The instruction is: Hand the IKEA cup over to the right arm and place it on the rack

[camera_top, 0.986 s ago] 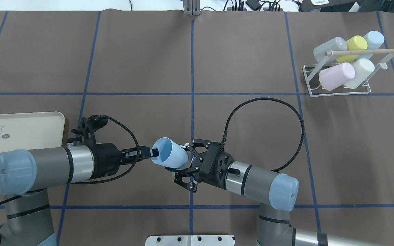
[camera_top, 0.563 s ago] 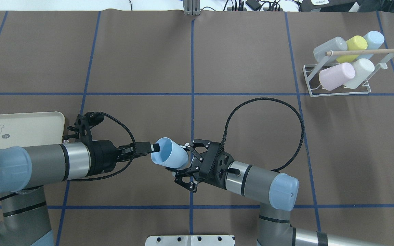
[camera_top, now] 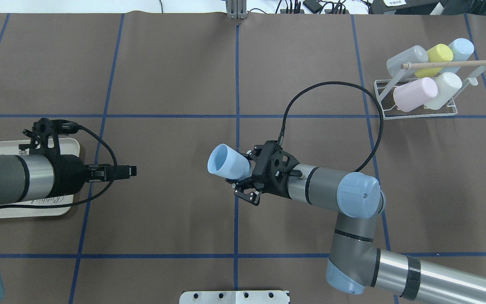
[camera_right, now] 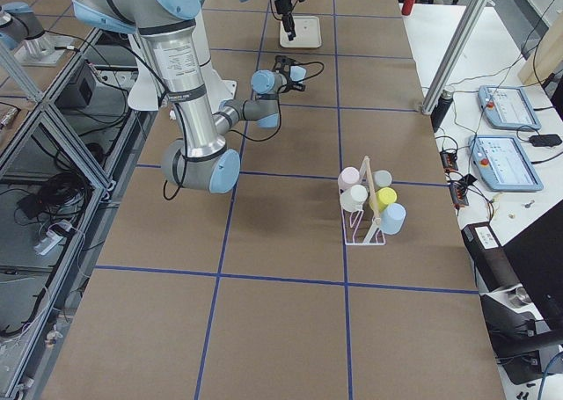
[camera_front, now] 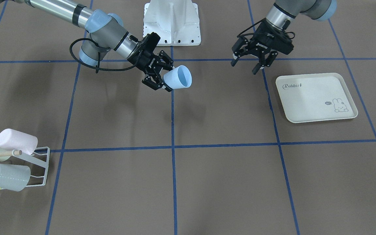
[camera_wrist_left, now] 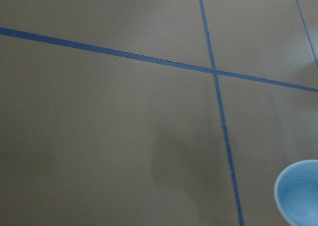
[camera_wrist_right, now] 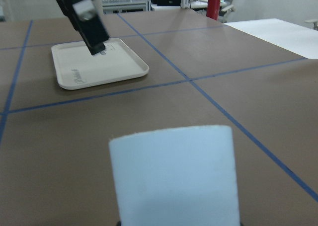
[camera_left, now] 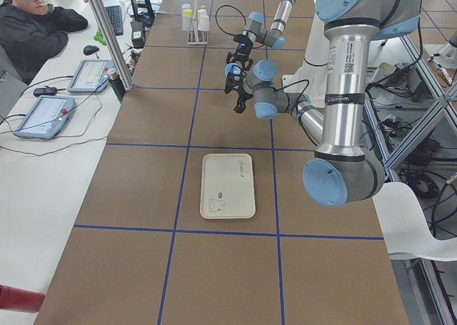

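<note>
Overhead exterior: the right claw (camera_top: 243, 171) is closed on the blue cup's (camera_top: 226, 162) base, with its mouth pointing away from the distant rack (camera_top: 447, 63).

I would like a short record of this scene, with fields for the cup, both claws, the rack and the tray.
blue cup: held on its side above the table, opening toward the left arm
right claw: shut on the blue cup at its base
left claw: open, holding nothing, apart from the cup
rack: far right of the table, five cups on it
tray: cream, rabbit drawing, flat beside the left claw
</note>
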Available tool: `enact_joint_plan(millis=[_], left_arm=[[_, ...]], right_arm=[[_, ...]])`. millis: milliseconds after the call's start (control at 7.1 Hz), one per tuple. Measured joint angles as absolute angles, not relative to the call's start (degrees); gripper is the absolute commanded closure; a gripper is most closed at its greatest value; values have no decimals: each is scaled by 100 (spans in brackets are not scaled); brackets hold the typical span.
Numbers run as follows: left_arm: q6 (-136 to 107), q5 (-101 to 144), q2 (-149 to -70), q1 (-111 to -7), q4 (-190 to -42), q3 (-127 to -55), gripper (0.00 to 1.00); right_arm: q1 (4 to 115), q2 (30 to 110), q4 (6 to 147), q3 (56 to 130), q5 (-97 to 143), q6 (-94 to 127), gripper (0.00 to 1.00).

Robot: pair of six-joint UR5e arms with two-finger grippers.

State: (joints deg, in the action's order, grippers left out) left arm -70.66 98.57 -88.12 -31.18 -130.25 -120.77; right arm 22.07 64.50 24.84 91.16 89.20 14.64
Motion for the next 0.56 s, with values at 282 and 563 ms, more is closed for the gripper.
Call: enact_joint_plan(millis=[282, 563], left_arm=[[-5955, 10128, -8133, -3765, -12975, -12193, 0], [-4441, 10428, -7589, -4557, -12993, -12183, 0]], right_arm=[[2693, 6536, 4328, 9928, 9143, 1231, 100], [3177, 6691, 6158, 10836, 9318, 188, 100]])
